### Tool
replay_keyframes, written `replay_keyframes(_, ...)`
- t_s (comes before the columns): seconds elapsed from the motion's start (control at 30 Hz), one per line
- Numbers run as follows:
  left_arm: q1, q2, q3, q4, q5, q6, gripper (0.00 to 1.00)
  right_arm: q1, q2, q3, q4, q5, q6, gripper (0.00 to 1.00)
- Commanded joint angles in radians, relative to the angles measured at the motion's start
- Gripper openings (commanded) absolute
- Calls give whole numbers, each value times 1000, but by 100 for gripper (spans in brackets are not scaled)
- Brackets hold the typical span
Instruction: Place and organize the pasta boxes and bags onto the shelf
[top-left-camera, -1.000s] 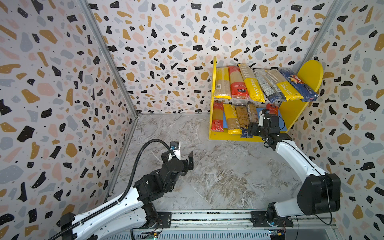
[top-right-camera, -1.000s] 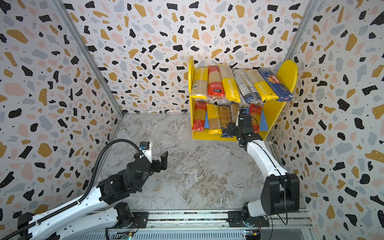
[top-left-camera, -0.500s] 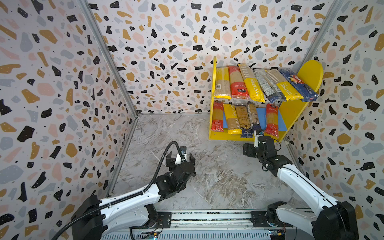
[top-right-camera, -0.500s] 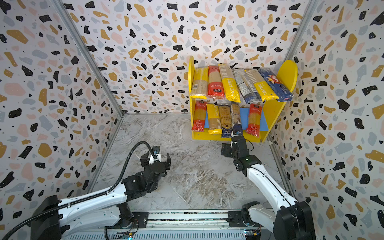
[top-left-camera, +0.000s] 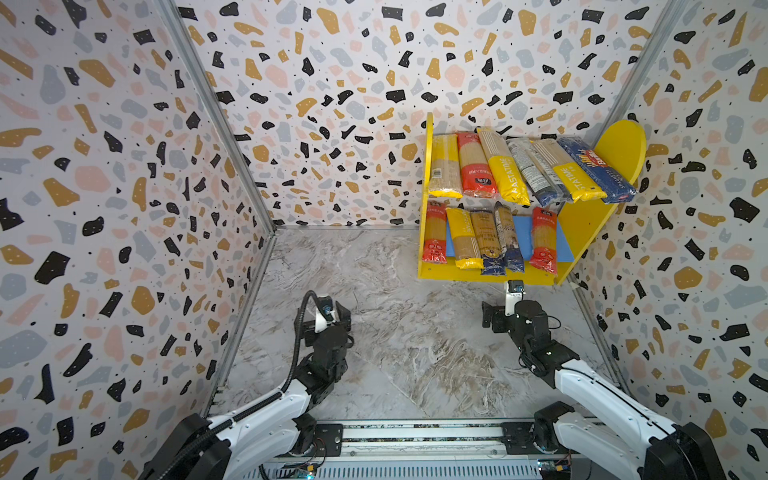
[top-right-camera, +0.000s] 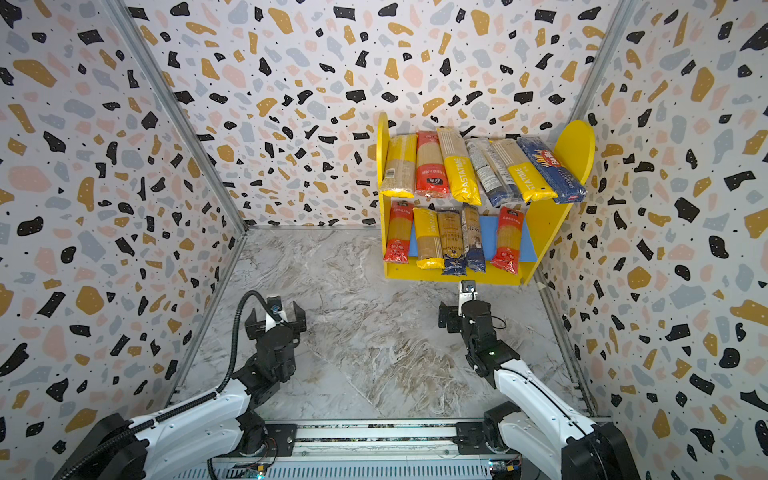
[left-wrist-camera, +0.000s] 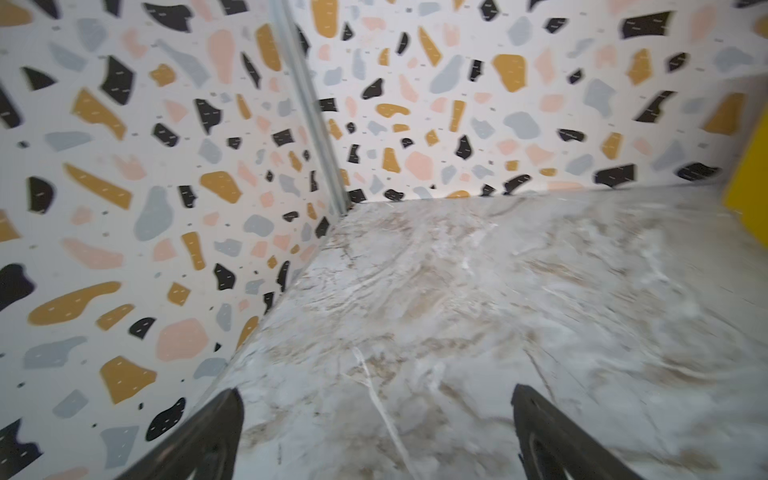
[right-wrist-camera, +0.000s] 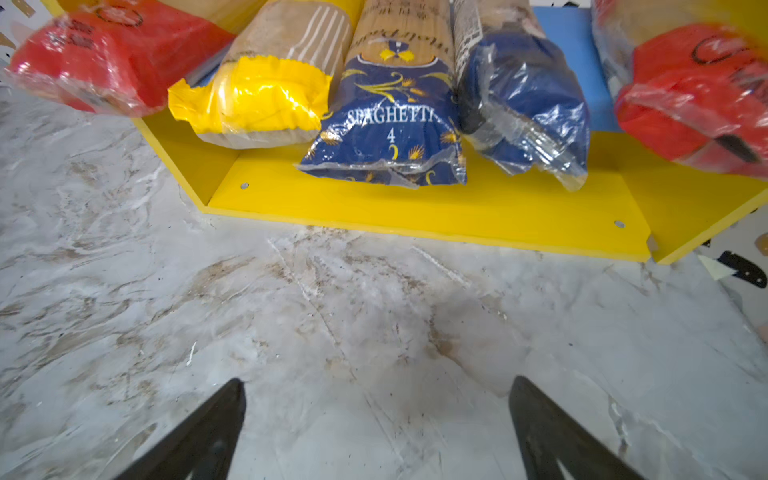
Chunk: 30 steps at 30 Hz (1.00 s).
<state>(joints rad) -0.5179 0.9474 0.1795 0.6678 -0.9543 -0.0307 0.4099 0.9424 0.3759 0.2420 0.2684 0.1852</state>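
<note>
The left claw (left-wrist-camera: 376, 395) and the right claw (right-wrist-camera: 376, 384) were spread wide and empty above the tabletop (top-left-camera: 395, 332), and farther back, upper right in both top views, the pasta packs (top-left-camera: 505, 172) lay on the shelf (top-left-camera: 621, 149).

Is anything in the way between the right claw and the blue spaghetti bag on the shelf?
No. Only marble tabletop shows between the open right gripper and the blue spaghetti bag on the shelf.
</note>
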Motion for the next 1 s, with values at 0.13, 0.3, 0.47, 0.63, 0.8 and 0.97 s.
replay_keyframes(0.13, 138, 195, -20, 364, 33, 78, 99, -60, 38, -82, 331, 36, -71, 99)
replay_keyframes(0.3, 150, 294, -105, 602, 60, 81, 100, -140, 50, -123, 460, -31, -92, 99)
replay_keyframes(0.47, 159, 392, -117, 720, 107, 111, 99, -207, 80, -172, 587, -44, -110, 99)
replay_keyframes(0.63, 205, 387, -79, 622, 201, 83, 100, -268, 164, -224, 793, -111, -122, 99)
replay_keyframes(0.8, 292, 480, -88, 727, 296, 31, 100, -292, 229, -204, 814, -96, -159, 99)
replay_keyframes(0.97, 320, 459, -46, 615, 322, -2, 100, -296, 291, -271, 983, -71, -173, 99)
